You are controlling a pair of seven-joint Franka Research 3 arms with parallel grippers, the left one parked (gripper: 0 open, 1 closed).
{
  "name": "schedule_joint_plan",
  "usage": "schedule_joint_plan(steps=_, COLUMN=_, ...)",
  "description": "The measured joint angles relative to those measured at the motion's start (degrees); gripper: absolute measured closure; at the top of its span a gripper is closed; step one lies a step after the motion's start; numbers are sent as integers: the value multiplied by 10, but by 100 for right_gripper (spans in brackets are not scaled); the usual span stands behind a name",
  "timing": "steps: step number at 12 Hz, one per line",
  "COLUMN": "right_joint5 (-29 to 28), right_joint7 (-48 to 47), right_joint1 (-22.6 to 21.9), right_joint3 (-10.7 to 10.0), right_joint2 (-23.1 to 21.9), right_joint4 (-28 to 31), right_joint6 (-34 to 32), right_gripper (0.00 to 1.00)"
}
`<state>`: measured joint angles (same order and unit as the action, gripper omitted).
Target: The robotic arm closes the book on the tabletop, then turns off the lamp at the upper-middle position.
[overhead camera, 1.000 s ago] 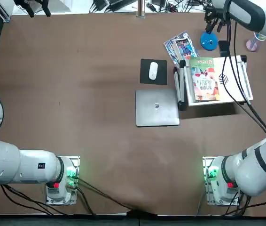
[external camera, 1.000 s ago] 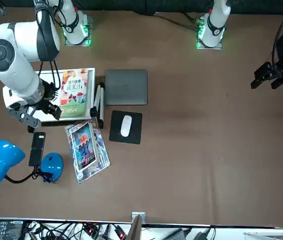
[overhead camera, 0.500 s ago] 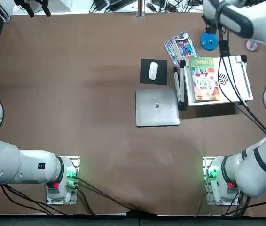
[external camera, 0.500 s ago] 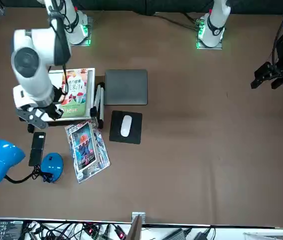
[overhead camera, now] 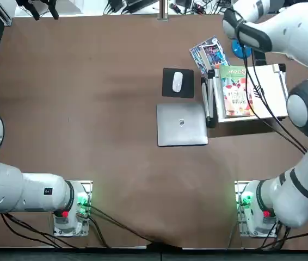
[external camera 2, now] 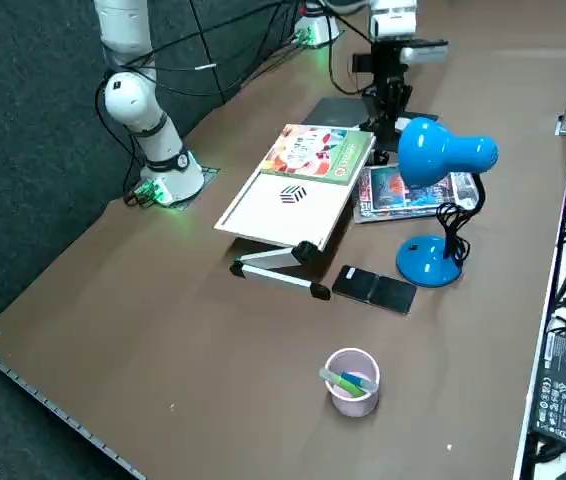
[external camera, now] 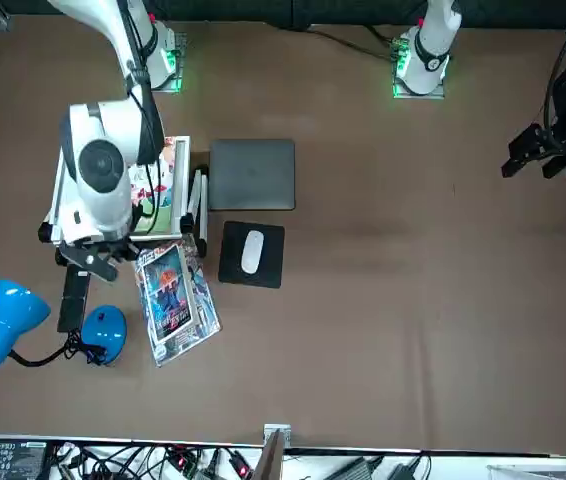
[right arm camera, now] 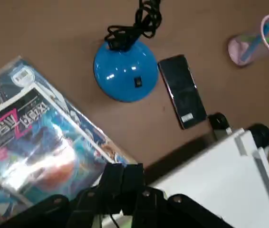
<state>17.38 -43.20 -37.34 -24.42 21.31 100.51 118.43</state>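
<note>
Side cam: pen cup [external camera 2: 352,382] sits lower middle, blue lamp [external camera 2: 427,262] right of centre, and past that the book [external camera 2: 315,153] lies shut on the white stand [external camera 2: 285,208], upper middle. Right gripper [right arm camera: 123,167] is up top behind the lamp head, clenched on nothing.

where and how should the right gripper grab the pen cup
Probably pinch the pen cup from above, at a stretch of rim clear of the pens, one finger inside and one outside. It stands upright with an open top and thin rim, and the pens lean across it, so a central approach would likely hit them. The right gripper is near the magazine, away from the cup.
</note>
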Motion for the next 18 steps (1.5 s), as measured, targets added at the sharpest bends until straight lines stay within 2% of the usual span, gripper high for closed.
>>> schedule_joint_plan(steps=7, right_joint5=11, right_joint7=0, right_joint1=50, right_joint3=-3, right_joint2=98, right_joint4=0, right_joint6=168, right_gripper=99)
schedule_joint_plan(steps=18, right_joint5=24, right_joint7=0, right_joint1=82, right_joint3=-3, right_joint2=167, right_joint4=0, right_joint6=281, right_gripper=99)
